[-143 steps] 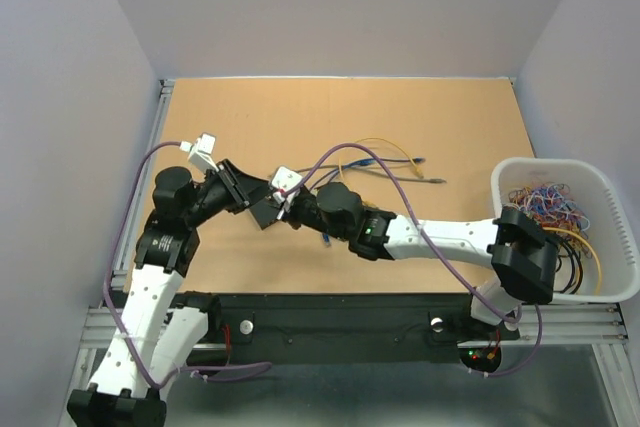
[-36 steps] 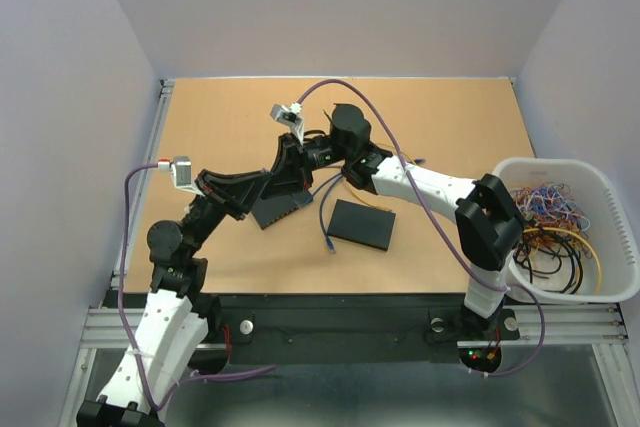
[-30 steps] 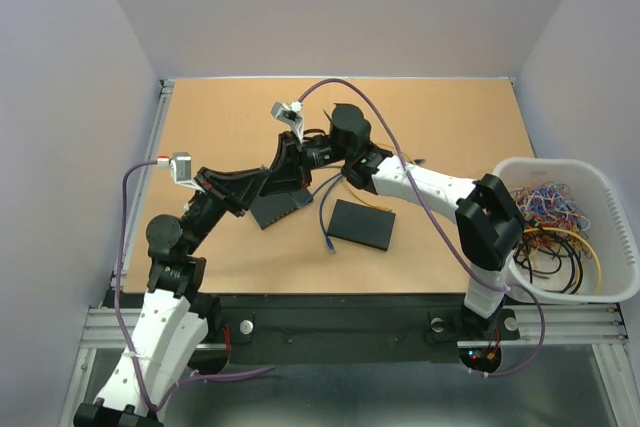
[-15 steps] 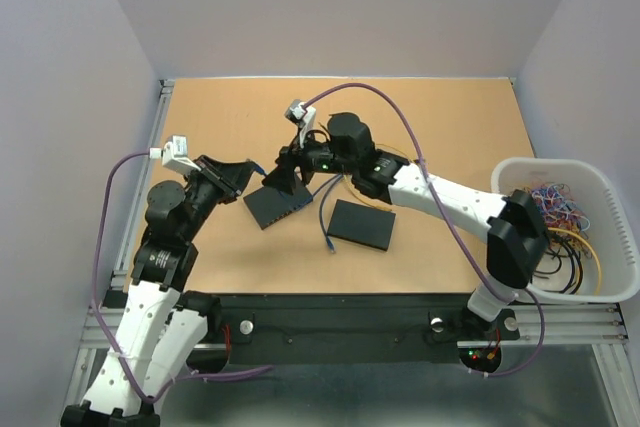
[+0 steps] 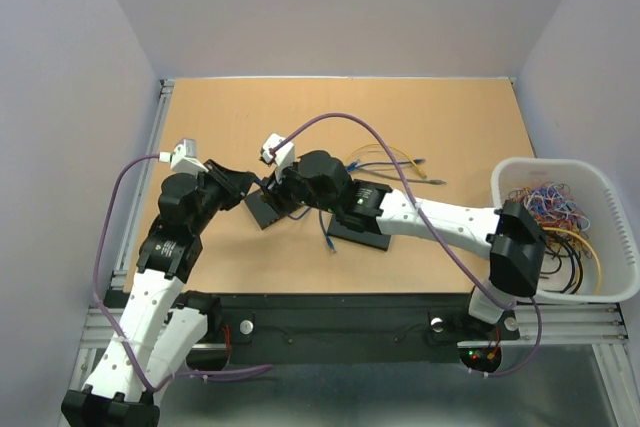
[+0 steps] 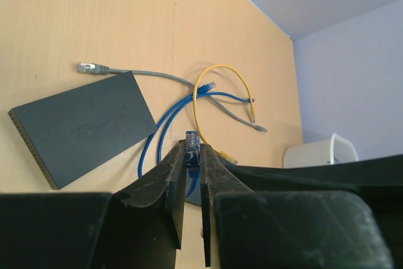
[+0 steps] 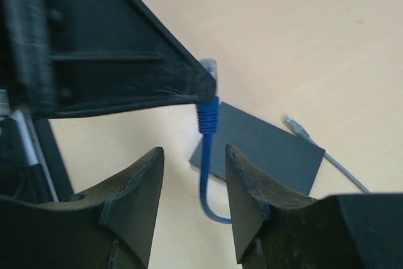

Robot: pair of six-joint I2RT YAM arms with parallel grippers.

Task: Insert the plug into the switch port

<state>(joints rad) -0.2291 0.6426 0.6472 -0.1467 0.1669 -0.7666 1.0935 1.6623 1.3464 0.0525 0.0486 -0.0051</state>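
**A:** What are the left fingers (image 6: pixel 178 163) doing?

**B:** They are pinching the blue plug (image 6: pixel 192 138). Its clear tip is poking out past their ends, and its blue cable (image 7: pixel 203 177) is hanging down from them toward the counter (image 6: pixel 75 17).

**A:** And the right fingers (image 7: pixel 153 171)?

**B:** They are standing apart and gripping nothing. The plug is sitting just beyond their gap, touching neither.

**A:** Where is the switch lying?

**B:** A dark grey switch (image 6: pixel 85 127) is lying flat on the counter, beyond the left fingers and apart from the plug. A second switch (image 5: pixel 258 213) is lying beneath the right arm.

**A:** Farther out?

**B:** A grey cable (image 6: pixel 151 74) and a yellow cable (image 6: pixel 220 66) are looping across the counter behind the first switch. Well away from the fingers, a white basket (image 5: pixel 550 161) is holding a tangle of wires.
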